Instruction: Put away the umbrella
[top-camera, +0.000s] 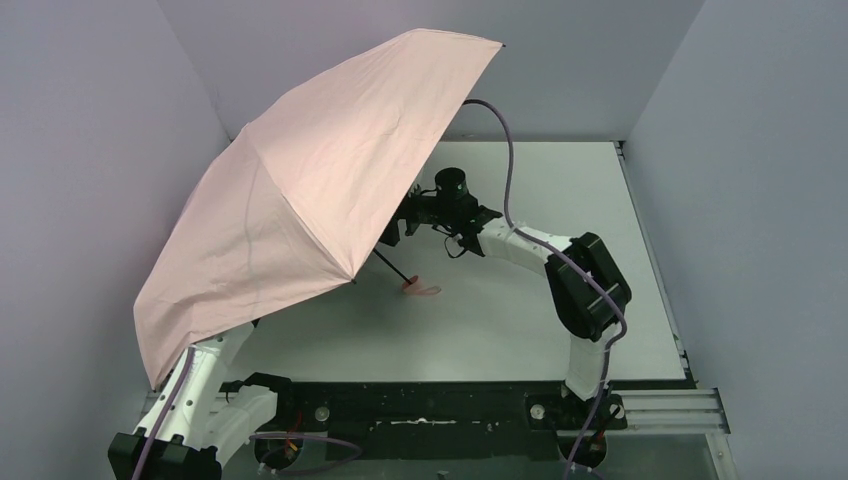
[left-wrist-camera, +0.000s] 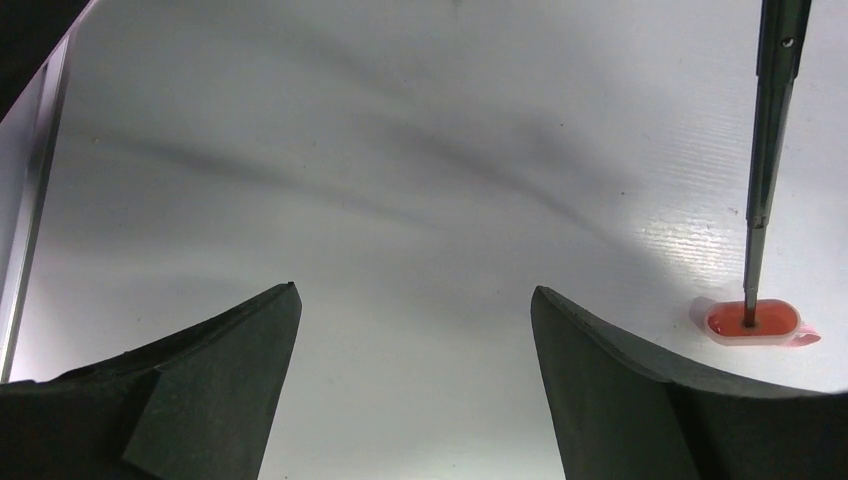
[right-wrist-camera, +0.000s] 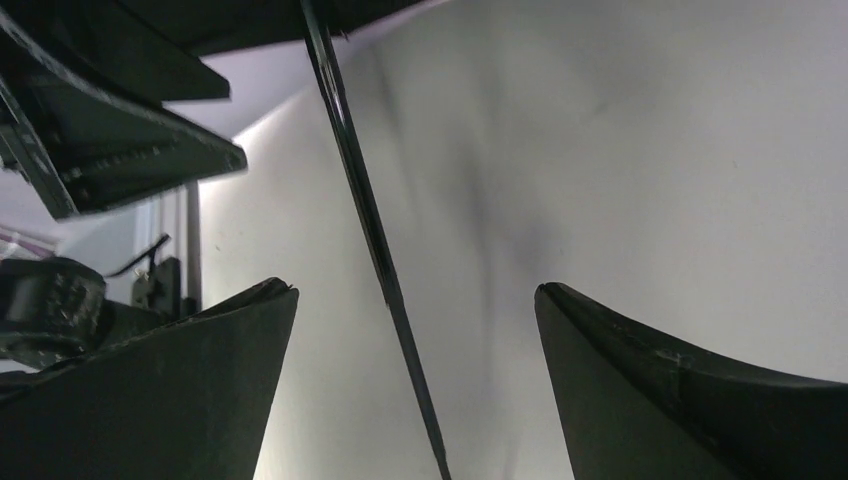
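White table (top-camera: 520, 335) — umbrella (top-camera: 300, 200) fully open, handle (left-wrist-camera: 752, 322) on surface, folding not begun; right gripper (right-wrist-camera: 415, 288) jaws apart short of shaft (right-wrist-camera: 370, 220), unclamped; left gripper (left-wrist-camera: 414, 290) jaws apart, empty.

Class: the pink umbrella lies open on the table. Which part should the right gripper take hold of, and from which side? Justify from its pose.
Grip the umbrella by its thin black shaft, above the handle, coming from the robot's right, the open underside. The canopy shields the top and left, the handle rests on the table, and the straight shaft runs ahead of the right gripper's open fingers.
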